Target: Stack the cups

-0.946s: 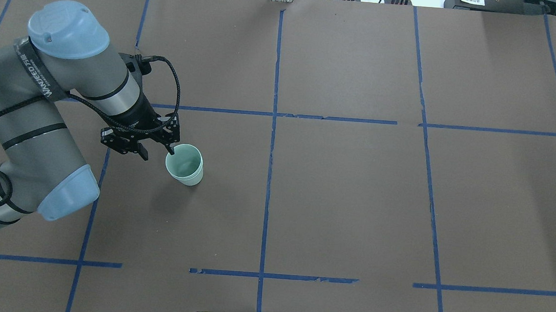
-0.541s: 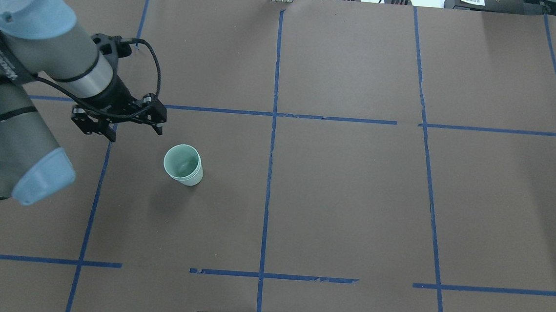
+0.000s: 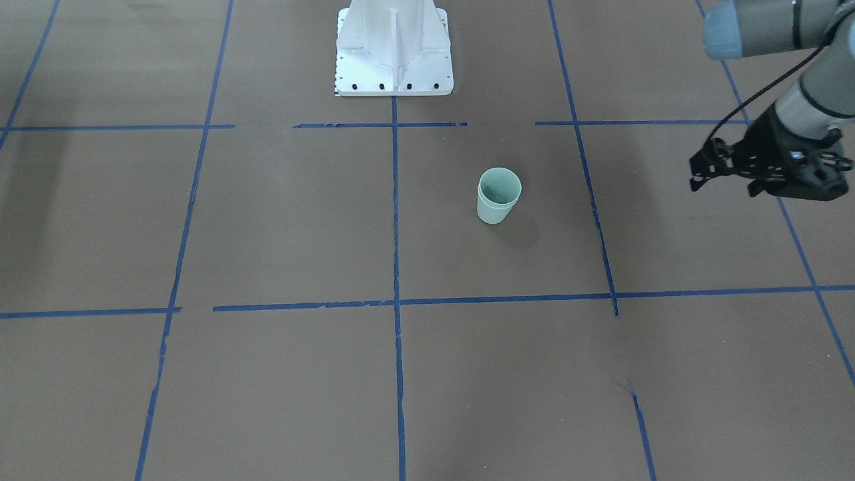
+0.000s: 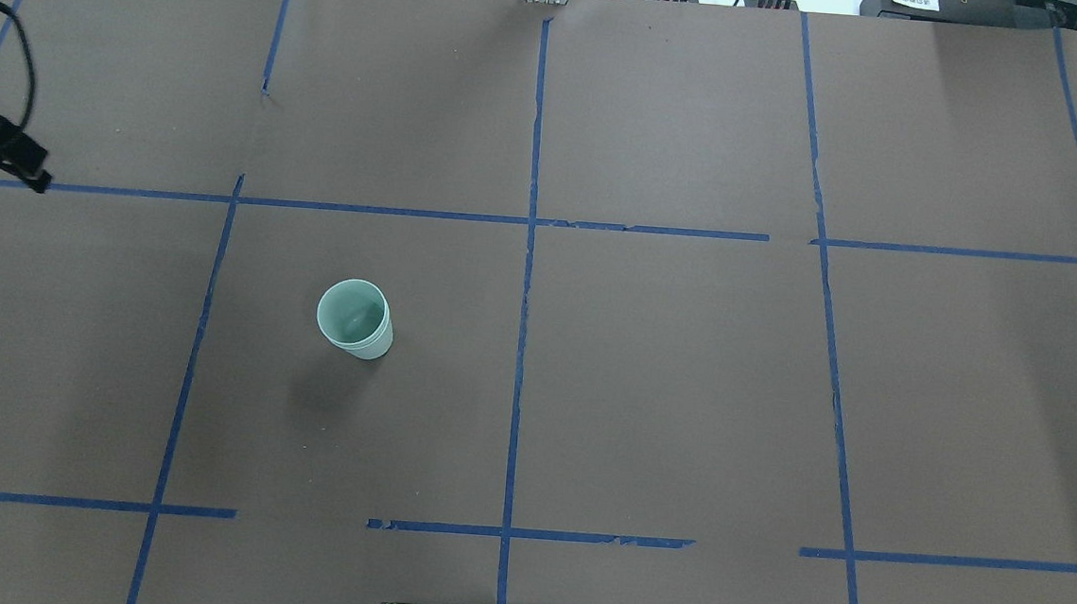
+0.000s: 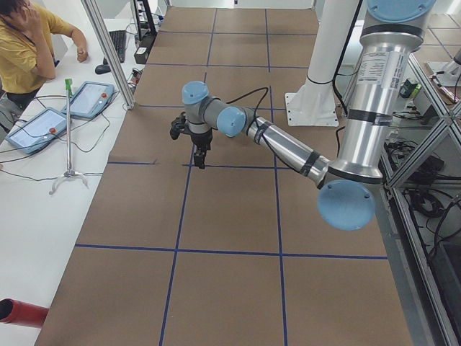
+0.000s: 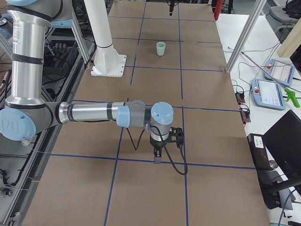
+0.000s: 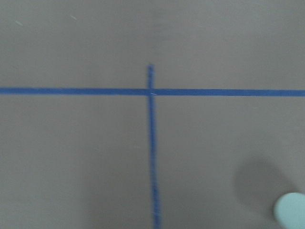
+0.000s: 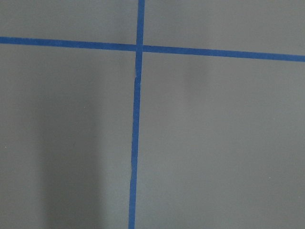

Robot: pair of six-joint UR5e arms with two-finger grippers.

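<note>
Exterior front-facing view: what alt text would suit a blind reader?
A pale mint-green cup stands upright on a brown table gridded with blue tape. The robot's left end effector hovers open at the right edge, apart from it.

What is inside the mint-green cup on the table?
The cup shows only a darker green inside, with no loose item. A second rim edge hints at another cup nested in it, but its wall would cover that, so I cannot confirm.

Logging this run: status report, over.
Left tool open, empty, well aside. Right tool empty, whether open or closed unclear. Pale mint-green plastic cups look nested, upright. Nothing around them.
</note>
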